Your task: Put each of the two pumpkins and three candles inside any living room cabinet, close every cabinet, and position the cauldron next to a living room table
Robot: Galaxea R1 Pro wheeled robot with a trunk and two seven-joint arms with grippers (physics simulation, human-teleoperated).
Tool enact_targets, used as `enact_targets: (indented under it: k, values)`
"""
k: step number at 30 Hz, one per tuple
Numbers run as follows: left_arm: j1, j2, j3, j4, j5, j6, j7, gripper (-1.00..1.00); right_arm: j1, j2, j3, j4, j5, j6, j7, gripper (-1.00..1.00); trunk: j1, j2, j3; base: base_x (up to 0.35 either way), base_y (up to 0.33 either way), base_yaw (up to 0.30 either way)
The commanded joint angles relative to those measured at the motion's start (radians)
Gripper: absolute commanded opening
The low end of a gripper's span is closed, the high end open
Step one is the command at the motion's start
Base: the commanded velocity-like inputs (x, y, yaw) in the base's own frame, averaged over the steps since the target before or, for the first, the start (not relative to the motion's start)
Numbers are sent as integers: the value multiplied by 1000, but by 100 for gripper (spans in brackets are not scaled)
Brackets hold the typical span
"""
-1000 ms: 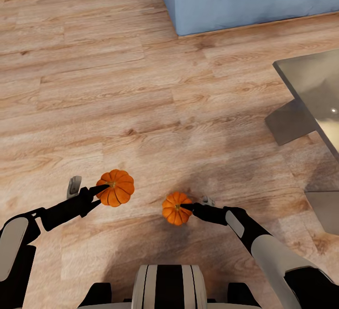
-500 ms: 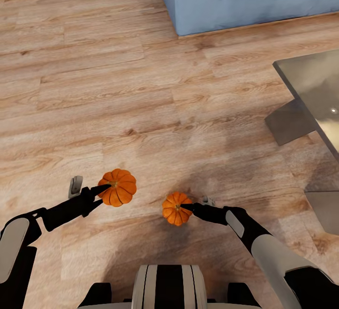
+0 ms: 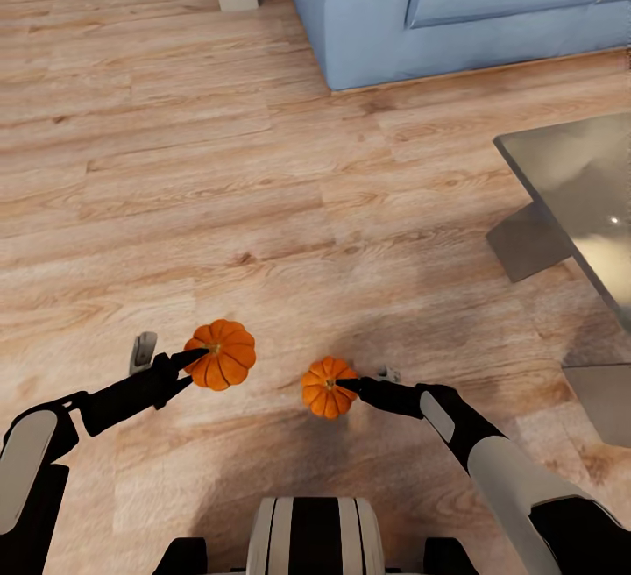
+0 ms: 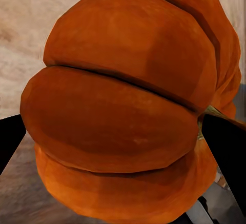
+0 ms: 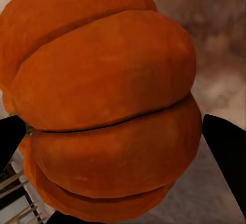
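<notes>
Orange is carrying the head view: two pumpkins are hanging above the wood floor (image 3: 219, 163), one in each claw. The left claw (image 3: 194, 356) is pinching the left pumpkin (image 3: 223, 355) near its stem, and the right claw (image 3: 348, 385) is pinching the right pumpkin (image 3: 328, 388) the same way, so each load is sitting just ahead of its own fingertips, out toward the middle of the robot. A blue sofa (image 3: 456, 5) is standing well ahead, and the glossy grey coffee table (image 3: 578, 181) is reaching in from the right, nearer the right arm. The cabinet is the thing the coming move is turning on, and I cannot tell which way it is lying from either claw (my guess is that the base will need to turn before anything else).

Looking along the left wrist, the pumpkin (image 4: 128, 106) is sitting between two dark fingers (image 4: 225, 147), which are closing on its flanks; its far side is hidden.

Looking along the right wrist, the other pumpkin (image 5: 107, 101) is sitting likewise between dark fingertips (image 5: 225, 142) at the frame's edges. How firmly either claw is biting is hard to make out, since the contact points are cut off.
</notes>
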Motion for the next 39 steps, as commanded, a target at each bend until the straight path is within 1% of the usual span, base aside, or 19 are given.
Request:
enact_targets:
  k: [1, 3, 5, 7, 8, 9, 11, 12, 13, 14, 17, 18, 19, 21, 23, 26, 28, 34, 39]
  values:
    - [1, 0, 0, 0, -4, 0, 2, -100, 0, 0, 1, -2, 1, 0, 0, -100, 0, 0, 4, 0, 0, 0]
    - [9, 0, 0, 1, -9, -2, 5, -100, 4, -1, 1, -26, 2, -3, 0, -100, -1, 1, 12, 0, 0, 0]
    - [20, -4, -2, 1, -22, -4, 7, -100, 25, -4, -1, -116, 6, -26, -3, -100, -2, 1, 19, 0, 0, 0]
    - [30, -11, -1, 1, -73, -7, 9, -100, 86, -6, -2, -259, 36, -37, -28, -100, -3, 2, 27, 0, 0, 0]
    - [35, -13, -1, 1, -102, -14, 7, -100, 124, -8, -2, -348, 60, -37, -59, -100, -4, 2, 31, 0, 0, 0]
    - [39, -14, -1, 1, -112, -18, 6, -100, 144, -8, -3, -396, 74, -36, -79, -100, -4, 2, 35, 0, 0, 0]
    - [66, -16, -2, 0, -141, -42, 3, -100, 247, -11, -4, -627, 137, -21, -206, -100, -5, 3, 43, 0, 0, 0]
    - [75, -16, -3, 0, -148, -58, 3, -100, 287, -12, -4, -712, 158, -14, -248, -100, -5, 3, 47, 0, 0, 0]
    - [80, -16, -5, 0, -150, -66, 3, -100, 307, -12, -5, -752, 167, -12, -264, -100, -6, 3, 50, 0, 0, 0]
    - [93, -17, -19, 0, -155, -91, 3, -100, 364, -15, -6, -874, 190, -1, -297, -100, -6, 3, 54, 0, 0, 0]
    - [106, -17, -78, 1, -161, -150, 5, -100, 472, -28, -16, -1104, 230, 56, -323, -100, -8, 4, 66, 0, 0, 0]
    - [108, -16, -109, 1, -162, -173, 5, -100, 498, -35, -18, -1152, 239, 75, -327, -100, -8, 4, 70, 0, 0, 0]
    - [110, -15, -168, 1, -164, -210, 6, -100, 526, -48, -19, -1201, 249, 97, -330, -100, -8, 4, 74, 0, 0, 0]
    - [111, -15, -218, 1, -164, -227, 6, -100, 538, -53, -23, -1221, 253, 107, -331, -100, -9, 5, 81, 0, 0, 0]
    - [112, -16, -249, 1, -168, -234, 9, -100, 542, -54, -34, -1228, 253, 116, -331, -100, -10, 5, 89, 0, 0, 0]
    - [113, -16, -312, 2, -229, -282, 14, -100, 540, -56, -76, -1234, 254, 178, -330, -100, -12, 6, 101, 0, 0, -7]
    - [115, -16, -336, 3, -256, -308, 17, -100, 535, -57, -92, -1236, 254, 205, -331, -100, -13, 7, 108, 0, 0, -116]
    - [163, -3, -327, 11, -276, -379, 5, -100, 534, -54, -94, -1237, 253, 225, -331, -100, -13, 7, 108, -66, 0, -260]
    - [166, -2, -324, 12, -277, -387, 5, -100, 532, -54, -93, -1237, 254, 226, -331, -100, -13, 7, 108, -315, 0, -297]
